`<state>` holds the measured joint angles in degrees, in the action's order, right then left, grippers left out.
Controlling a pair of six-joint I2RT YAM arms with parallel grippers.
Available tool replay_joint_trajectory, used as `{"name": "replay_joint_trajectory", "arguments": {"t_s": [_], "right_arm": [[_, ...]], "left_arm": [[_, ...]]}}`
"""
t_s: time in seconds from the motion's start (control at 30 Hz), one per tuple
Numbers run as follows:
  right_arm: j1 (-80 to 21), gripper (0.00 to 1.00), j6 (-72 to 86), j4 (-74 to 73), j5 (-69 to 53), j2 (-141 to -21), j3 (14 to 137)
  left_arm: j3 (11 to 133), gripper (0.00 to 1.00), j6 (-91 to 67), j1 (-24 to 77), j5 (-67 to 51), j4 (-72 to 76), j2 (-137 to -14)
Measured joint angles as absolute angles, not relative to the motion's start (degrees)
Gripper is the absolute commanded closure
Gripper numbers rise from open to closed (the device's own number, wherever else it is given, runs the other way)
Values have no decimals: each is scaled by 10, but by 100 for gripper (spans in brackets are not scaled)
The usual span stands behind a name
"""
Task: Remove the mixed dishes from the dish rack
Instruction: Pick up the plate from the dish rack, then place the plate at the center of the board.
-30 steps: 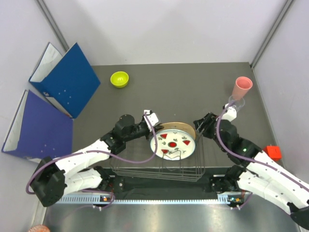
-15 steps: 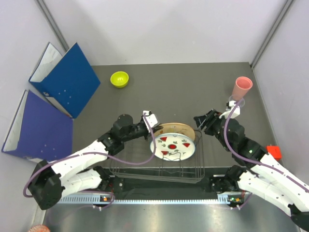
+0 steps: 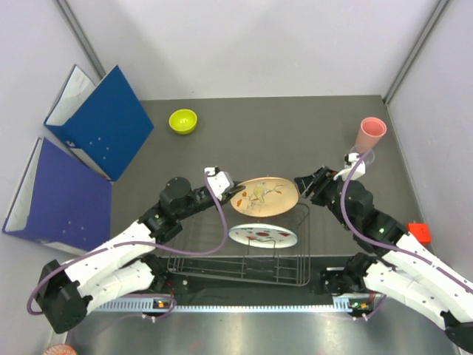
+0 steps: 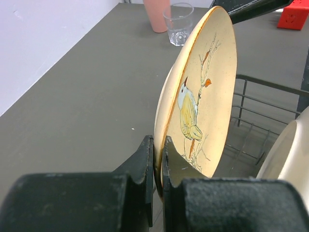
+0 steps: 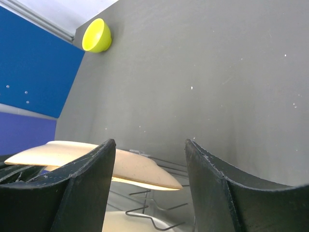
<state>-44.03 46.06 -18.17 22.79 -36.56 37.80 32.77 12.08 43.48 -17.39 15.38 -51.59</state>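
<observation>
1. The left gripper (image 4: 158, 150) is being kept clamped shut on the near rim of the tan plate (image 4: 207, 87). The plate is being held clear above the dish rack (image 3: 194, 260), tilted, with its bird-painted face turned up.
2. The plate is being carried out to the right of the left gripper, its width running across toward the right gripper (image 3: 303, 186).
3. The right gripper's jaws are being held open and empty, just beside the plate's far rim. Contact cannot be told.
4. The left arm is being judged the working arm. Placement or a handover is being judged as the next step.
5. The white plate (image 3: 262, 236) is being left in the rack, leaning low across the wires.
6. The green bowl (image 3: 183, 120), the pink cup (image 3: 369, 134) and the glass tumbler (image 3: 361, 157) are being noted out on the table (image 3: 295, 140), well apart from the rack.
7. Bare dark tabletop beyond the rack is being judged sufficient room. The blue binders (image 3: 103, 122) and the red block (image 3: 417, 233) are being noted at the sides.
</observation>
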Motion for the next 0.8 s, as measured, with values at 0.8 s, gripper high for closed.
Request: {"name": "replay_joint_trajectory", "arguments": {"t_s": [0.8], "right_arm": [[-441, 40, 398, -172, 255, -354, 461]], "left_arm": [[389, 100, 176, 429, -116, 149, -528]]}}
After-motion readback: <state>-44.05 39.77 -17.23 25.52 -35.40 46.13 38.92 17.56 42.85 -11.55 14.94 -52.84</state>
